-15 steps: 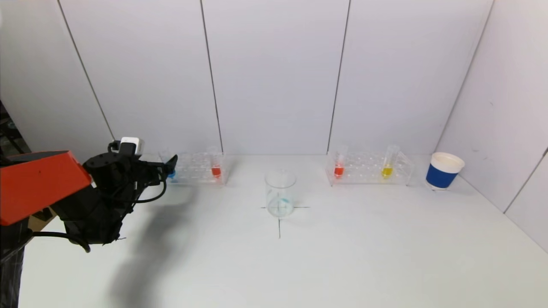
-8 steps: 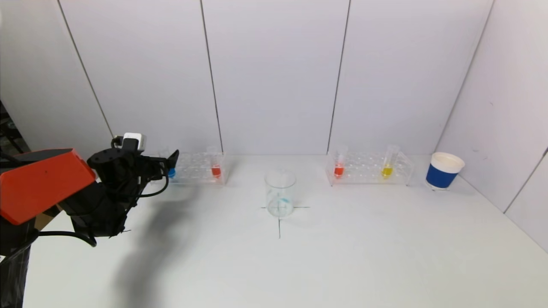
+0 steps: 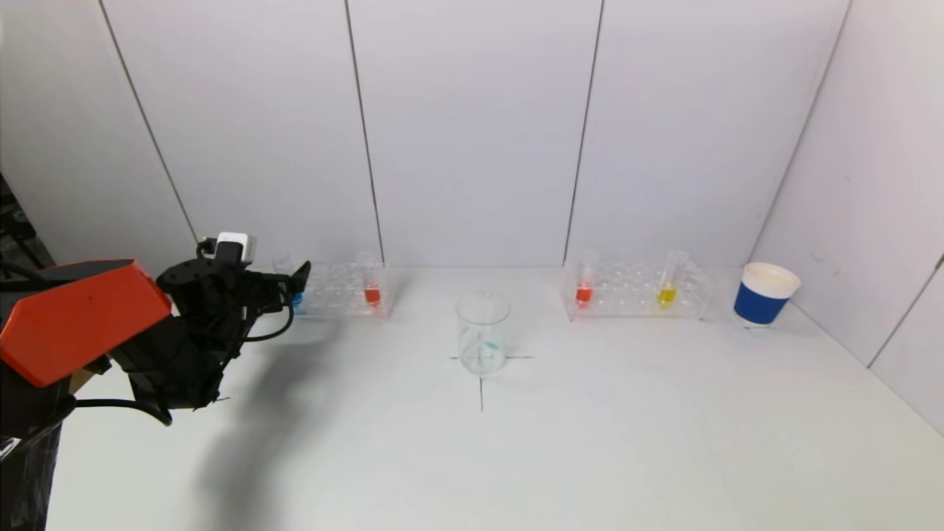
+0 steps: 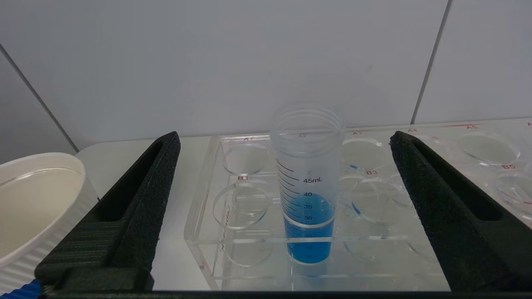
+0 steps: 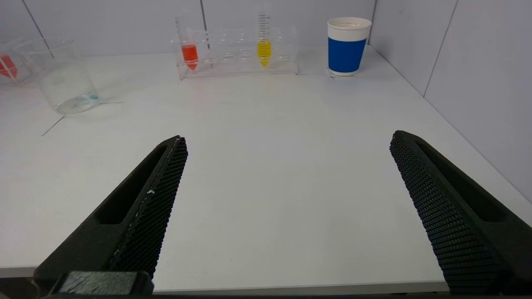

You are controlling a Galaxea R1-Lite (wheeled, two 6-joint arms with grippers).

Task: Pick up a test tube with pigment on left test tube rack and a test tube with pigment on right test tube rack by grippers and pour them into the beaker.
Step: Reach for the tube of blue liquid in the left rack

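the left gripper was spread wide at the near end of the left rack, its fingers either side of the blue tube and clear of it. the tube stood upright in the rack, straight ahead between them. the right gripper was also spread wide and empty, well above the table, with the right rack and beaker well ahead.

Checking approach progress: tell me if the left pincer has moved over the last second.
Yes. The left pincer has crept rightward, toward the left test tube rack.
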